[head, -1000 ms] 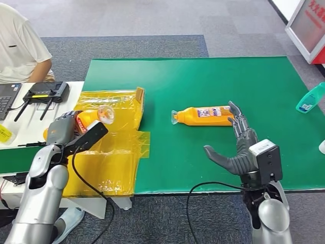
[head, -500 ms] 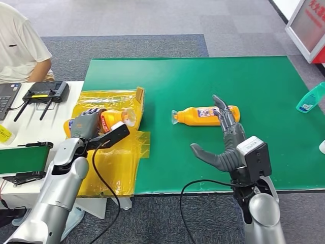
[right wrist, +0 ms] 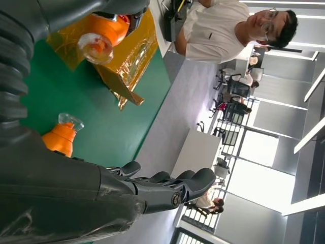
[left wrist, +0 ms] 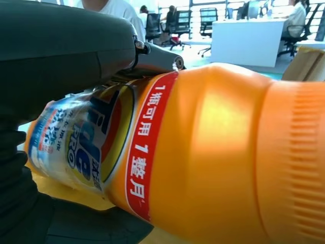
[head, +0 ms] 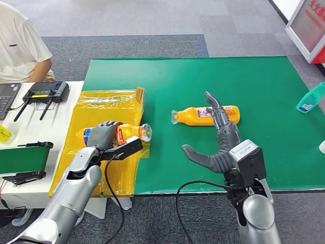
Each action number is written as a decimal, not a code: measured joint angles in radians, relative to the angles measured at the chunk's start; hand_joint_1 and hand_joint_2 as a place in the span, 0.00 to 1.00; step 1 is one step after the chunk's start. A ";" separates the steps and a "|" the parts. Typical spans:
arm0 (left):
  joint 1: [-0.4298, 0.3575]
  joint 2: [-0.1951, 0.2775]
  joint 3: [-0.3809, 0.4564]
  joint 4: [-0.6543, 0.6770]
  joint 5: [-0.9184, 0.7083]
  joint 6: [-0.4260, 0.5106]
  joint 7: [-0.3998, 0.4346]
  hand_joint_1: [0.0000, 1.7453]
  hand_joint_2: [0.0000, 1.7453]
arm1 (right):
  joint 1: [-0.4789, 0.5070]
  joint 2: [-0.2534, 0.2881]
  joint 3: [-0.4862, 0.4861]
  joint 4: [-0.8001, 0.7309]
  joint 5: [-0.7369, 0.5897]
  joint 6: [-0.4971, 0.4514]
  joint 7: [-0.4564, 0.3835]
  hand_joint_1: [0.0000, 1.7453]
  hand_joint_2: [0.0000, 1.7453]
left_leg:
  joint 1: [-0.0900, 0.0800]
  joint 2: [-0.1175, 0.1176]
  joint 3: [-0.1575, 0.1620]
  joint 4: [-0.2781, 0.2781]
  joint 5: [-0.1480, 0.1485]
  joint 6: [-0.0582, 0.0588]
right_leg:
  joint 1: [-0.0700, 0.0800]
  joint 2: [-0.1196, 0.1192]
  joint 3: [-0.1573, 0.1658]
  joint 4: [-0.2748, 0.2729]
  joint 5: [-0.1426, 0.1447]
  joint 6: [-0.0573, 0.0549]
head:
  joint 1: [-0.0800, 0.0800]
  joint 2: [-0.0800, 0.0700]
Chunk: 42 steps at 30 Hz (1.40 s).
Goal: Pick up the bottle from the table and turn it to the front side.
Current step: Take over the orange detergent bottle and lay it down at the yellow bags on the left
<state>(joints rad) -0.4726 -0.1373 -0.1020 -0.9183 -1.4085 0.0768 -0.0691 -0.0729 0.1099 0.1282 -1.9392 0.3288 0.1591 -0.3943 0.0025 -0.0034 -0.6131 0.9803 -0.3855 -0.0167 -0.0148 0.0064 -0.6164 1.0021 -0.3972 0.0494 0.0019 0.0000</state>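
Bottle (head: 119, 133) sideways, cap rightward

Green table (head: 268, 86) carries orange bottle (head: 195, 116), yellow sheet (head: 115, 168).

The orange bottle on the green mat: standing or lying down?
Lying down. The bottle rests on its side on the green mat, cap pointing toward the yellow bag; the right hand hovers open over it.

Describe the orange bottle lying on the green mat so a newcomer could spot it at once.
Start at the big green mat covering the table. Near its middle lies an orange bottle on its side, clear cap pointing toward the yellow box. Unlike the other orange bottle, gripped by the left hand, this one lies free.
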 joint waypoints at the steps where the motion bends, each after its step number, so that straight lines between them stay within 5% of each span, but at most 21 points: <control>1: -0.002 0.000 0.000 0.012 0.002 0.003 0.003 1.00 1.00 | 0.000 0.000 0.003 -0.004 0.000 0.000 -0.001 0.00 1.00 | 0.000 0.000 0.000 0.000 0.000 0.000 | 0.000 0.000 0.000 0.000 0.000 0.000 | 0.000 0.000; 6: -0.006 0.000 0.000 0.034 0.002 0.008 0.007 1.00 1.00 | 0.001 0.000 0.009 -0.010 0.000 0.000 -0.001 0.00 1.00 | 0.000 0.000 0.000 0.000 0.000 0.000 | 0.000 0.000 0.000 0.000 0.000 0.000 | 0.000 0.000; 10: -0.011 0.000 0.001 0.060 -0.003 0.020 0.013 0.01 1.00 | 0.007 0.000 0.010 -0.013 0.000 -0.004 -0.002 0.00 1.00 | 0.000 0.000 0.000 0.000 0.000 0.000 | 0.000 0.000 0.000 0.000 0.000 0.000 | 0.000 0.000; 19: 0.018 -0.011 0.010 0.040 0.014 0.029 -0.017 0.00 1.00 | 0.031 0.000 0.009 -0.018 0.002 -0.008 -0.010 0.00 1.00 | 0.000 0.000 0.000 0.000 0.000 0.000 | 0.000 0.000 0.000 0.000 0.000 0.000 | 0.000 0.000; 30: 0.112 -0.040 -0.021 -0.206 0.164 -0.045 -0.078 0.00 1.00 | 0.070 0.000 0.000 -0.029 0.000 -0.010 -0.017 0.00 1.00 | 0.000 0.000 -0.001 0.000 0.000 0.000 | 0.000 0.000 0.000 0.000 0.000 0.000 | 0.000 0.000; 37: 0.234 -0.102 0.014 -0.478 0.896 -0.277 -0.108 0.00 1.00 | 0.122 0.000 -0.042 -0.049 -0.014 -0.021 -0.018 0.00 1.00 | 0.000 0.000 -0.001 0.000 -0.001 0.001 | 0.000 0.000 0.000 -0.001 0.000 0.001 | 0.000 0.000; 42: 0.354 -0.106 0.018 -0.657 1.200 -0.355 -0.124 0.00 1.00 | 0.154 -0.001 -0.089 -0.063 -0.061 -0.002 -0.015 0.00 1.00 | 0.000 0.000 -0.001 0.000 -0.002 0.001 | 0.000 0.000 -0.001 -0.002 -0.002 0.001 | 0.000 0.000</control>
<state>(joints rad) -0.1187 -0.2430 -0.0840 -1.5751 -0.2087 -0.2782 -0.1927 0.0816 0.1091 0.0387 -2.0024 0.2676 0.1573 -0.4095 0.0024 -0.0030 -0.6144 0.9802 -0.3880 -0.0153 -0.0149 0.0069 -0.6173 1.0006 -0.3988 0.0502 0.0021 0.0000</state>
